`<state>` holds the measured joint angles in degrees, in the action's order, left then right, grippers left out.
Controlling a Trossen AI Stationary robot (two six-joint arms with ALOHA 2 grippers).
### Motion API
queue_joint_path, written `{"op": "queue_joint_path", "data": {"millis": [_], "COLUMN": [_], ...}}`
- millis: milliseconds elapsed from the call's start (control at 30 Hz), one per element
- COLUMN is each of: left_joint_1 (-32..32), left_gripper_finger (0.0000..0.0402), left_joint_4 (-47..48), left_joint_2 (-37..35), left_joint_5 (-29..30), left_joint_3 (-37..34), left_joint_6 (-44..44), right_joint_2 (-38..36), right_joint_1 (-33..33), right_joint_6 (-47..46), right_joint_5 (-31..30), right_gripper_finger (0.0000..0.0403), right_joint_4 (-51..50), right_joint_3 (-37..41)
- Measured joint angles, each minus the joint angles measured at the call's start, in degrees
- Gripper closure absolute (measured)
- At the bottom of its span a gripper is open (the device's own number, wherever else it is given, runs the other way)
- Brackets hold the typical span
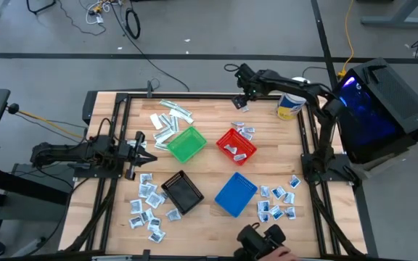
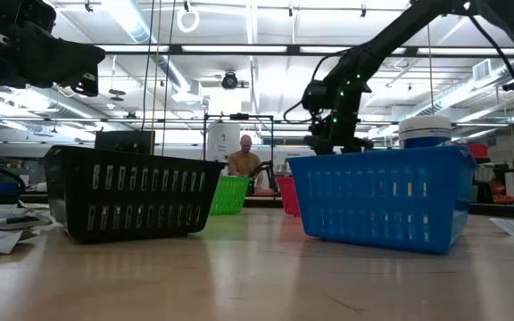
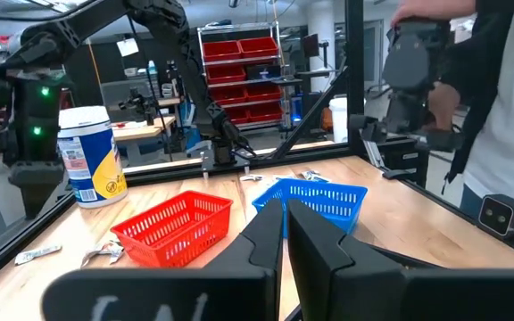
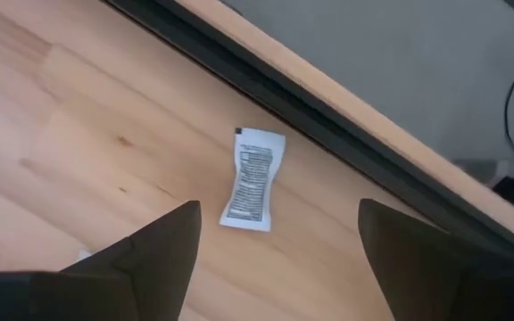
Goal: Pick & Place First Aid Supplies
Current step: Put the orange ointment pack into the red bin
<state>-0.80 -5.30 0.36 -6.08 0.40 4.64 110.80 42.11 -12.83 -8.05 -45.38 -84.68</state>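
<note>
Packet (image 4: 255, 178) near table edge (image 4: 346, 107), right gripper (image 4: 275, 241) spread above

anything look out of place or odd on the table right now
One small white packet lies alone by the far table edge, apart from the packet clusters. The open right gripper hovers over it. Several packets also sit beside the red basket, not in it.
</note>
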Motion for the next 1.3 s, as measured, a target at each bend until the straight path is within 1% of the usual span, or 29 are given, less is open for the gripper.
{"op": "queue_joint_path", "data": {"millis": [267, 667, 800, 1300], "left_joint_1": [0.00, 0.00, -0.02, -0.02], "left_gripper_finger": [0.0376, 0.0376, 0.0376, 0.0376], "left_joint_4": [0.01, 0.01, 0.00, 0.02], "left_joint_2": [0.00, 0.00, 0.00, -0.02], "left_joint_5": [0.02, 0.02, 0.02, 0.02], "left_joint_3": [-0.02, -0.02, -0.02, -0.02], "left_joint_6": [0.00, 0.00, 0.00, 0.00], "right_joint_2": [4.10, 7.50, 8.31, 8.58], "right_joint_1": [0.09, 0.09, 0.09, 0.84], "right_joint_6": [-1.65, -1.50, -1.68, -2.00], "right_joint_5": [0.15, 0.80, 2.84, 2.98], "right_gripper_finger": [0.0096, 0.0096, 0.0096, 0.0096], "right_joint_4": [0.30, 1.64, 2.51, 3.34], "right_joint_3": [0.02, 0.07, 0.07, 0.07]}}
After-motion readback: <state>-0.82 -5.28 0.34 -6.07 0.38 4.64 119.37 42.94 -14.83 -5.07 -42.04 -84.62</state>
